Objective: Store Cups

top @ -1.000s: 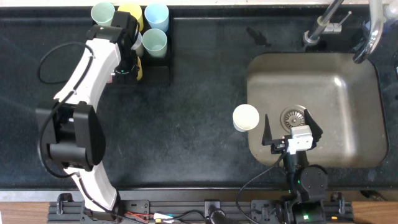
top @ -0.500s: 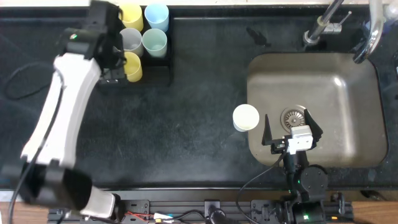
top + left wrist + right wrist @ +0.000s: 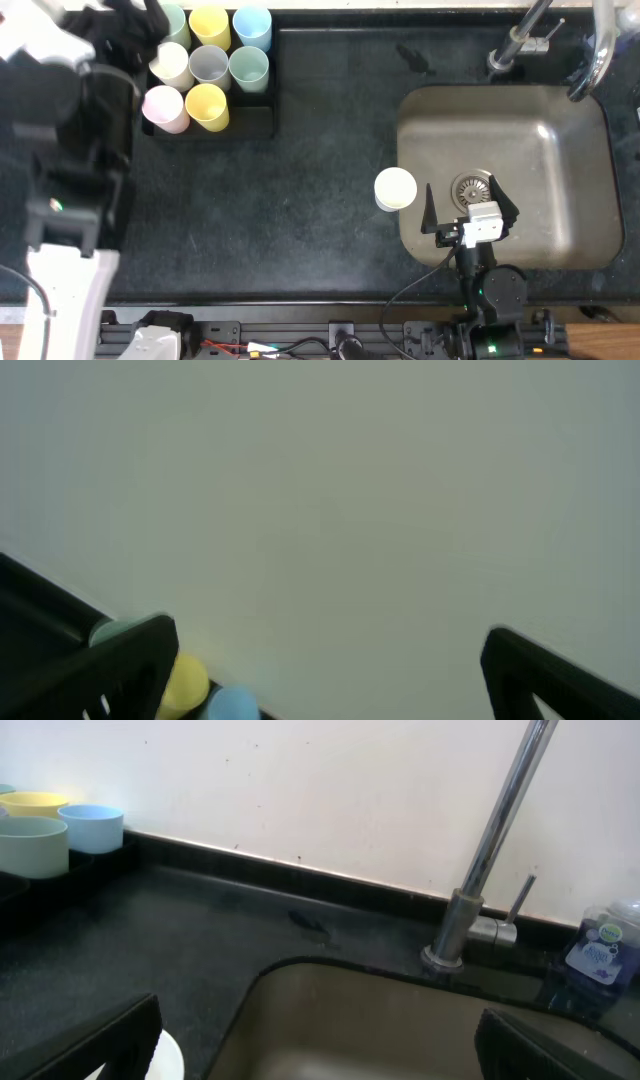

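A black rack (image 3: 262, 118) at the counter's back left holds several cups, among them a pink cup (image 3: 164, 108), a cream cup (image 3: 171, 65), a grey cup (image 3: 209, 63) and a yellow cup (image 3: 207, 105). My left arm (image 3: 70, 180) is raised high at the left side of the rack. Its gripper (image 3: 325, 650) is open and empty, facing the white wall. One white cup (image 3: 395, 188) stands on the counter by the sink's left edge, also seen as the white cup (image 3: 152, 1058). Just right of it my right gripper (image 3: 466, 197) stands open and empty over the sink (image 3: 560, 120).
A tap (image 3: 525, 35) rises behind the sink, shown too as the tap (image 3: 490, 850). A soap bottle (image 3: 602, 952) stands to its right. The dark counter (image 3: 320, 200) stretches between rack and sink. The drain (image 3: 473, 186) lies below my right gripper.
My left arm has lifted off the rack and swung up and left, uncovering the cream and pink cups. The right arm and the white cup have stayed put.
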